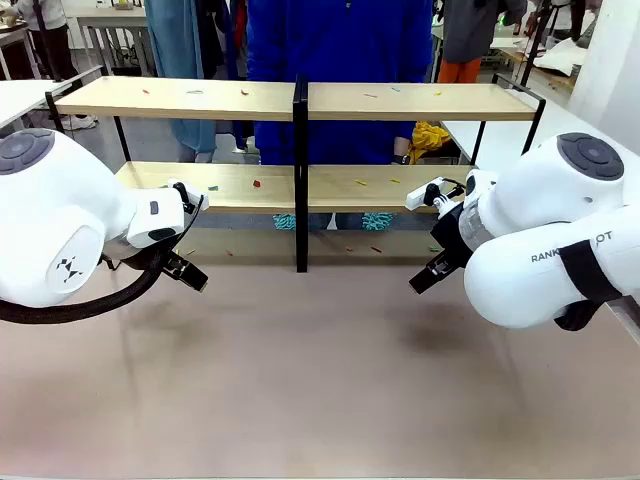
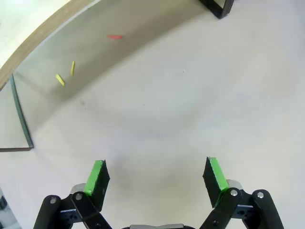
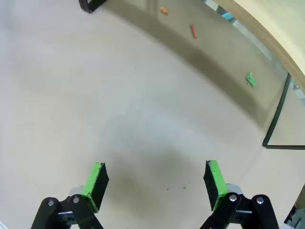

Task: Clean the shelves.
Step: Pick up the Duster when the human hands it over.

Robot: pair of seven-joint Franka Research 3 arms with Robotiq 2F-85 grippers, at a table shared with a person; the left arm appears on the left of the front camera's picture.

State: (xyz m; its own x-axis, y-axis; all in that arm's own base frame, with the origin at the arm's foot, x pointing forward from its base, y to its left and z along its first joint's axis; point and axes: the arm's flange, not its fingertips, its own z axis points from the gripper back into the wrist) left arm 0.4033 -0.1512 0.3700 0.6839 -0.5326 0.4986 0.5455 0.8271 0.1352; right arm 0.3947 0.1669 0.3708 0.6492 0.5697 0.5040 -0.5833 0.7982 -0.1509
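Left gripper (image 2: pixel 155 167) and right gripper (image 3: pixel 155 168) hover spread wide, empty, the shelves (image 1: pixel 400 101) apart beyond both.

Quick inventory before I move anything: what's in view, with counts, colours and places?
shelves: one two-tier rack, light wood on black frame, across the far table.
scraps on the boards: several, red, yellow and others, scattered on both tiers.
scraps on the table: several, red, orange, green, yellow, under the lower tier.
teal bundles: two, teal, beneath the lower boards, flanking the upright.
table: one, grey-beige, in front.
people: several, one in a blue top behind the shelves, others in the background.
left tool: one, black with green pads, open above bare table.
right tool: one, same colours, open above bare table.
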